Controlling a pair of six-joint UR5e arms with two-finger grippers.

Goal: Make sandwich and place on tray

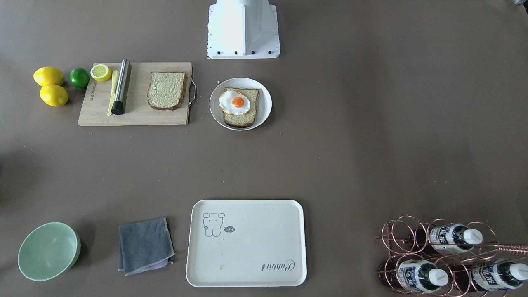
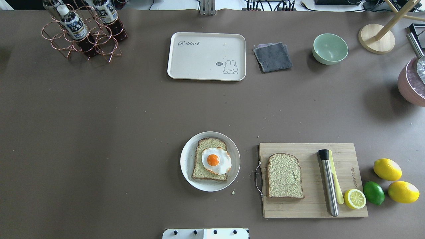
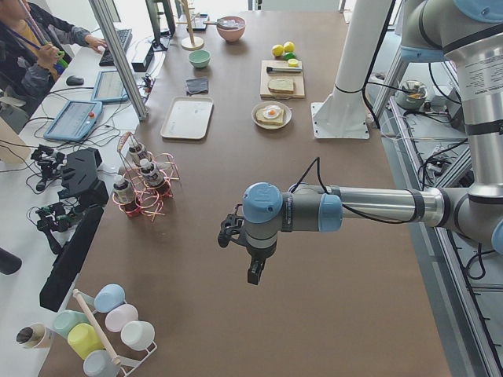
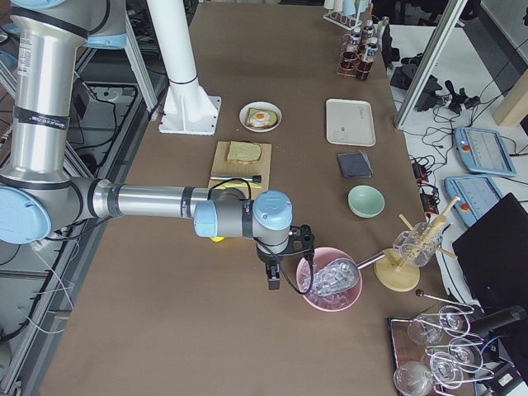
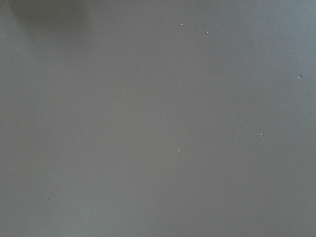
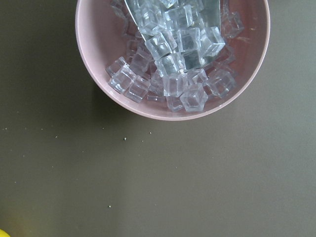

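Observation:
One slice of speckled tan bread (image 2: 206, 146) lies on a round white plate (image 2: 186, 162) with a fried egg (image 2: 215, 161) on top. The second slice (image 2: 285, 176) lies on a wooden cutting board (image 2: 298, 209). The cream-white tray (image 2: 199, 59) sits bare at the table's far side. My left gripper (image 3: 253, 271) hangs over bare table far to the left of the food. My right gripper (image 4: 274, 279) hangs beside a pink bowl far to the right. Both show only in side views, so I cannot tell if they are open or shut.
A pink bowl of ice cubes (image 6: 173, 59) lies under the right wrist. A steel muddler (image 2: 328, 182) and a half lemon (image 2: 354, 198) are on the board, two lemons and a lime by it. A grey cloth (image 2: 273, 56), a green bowl (image 2: 330, 48) and a bottle rack (image 2: 83, 33) line the far side.

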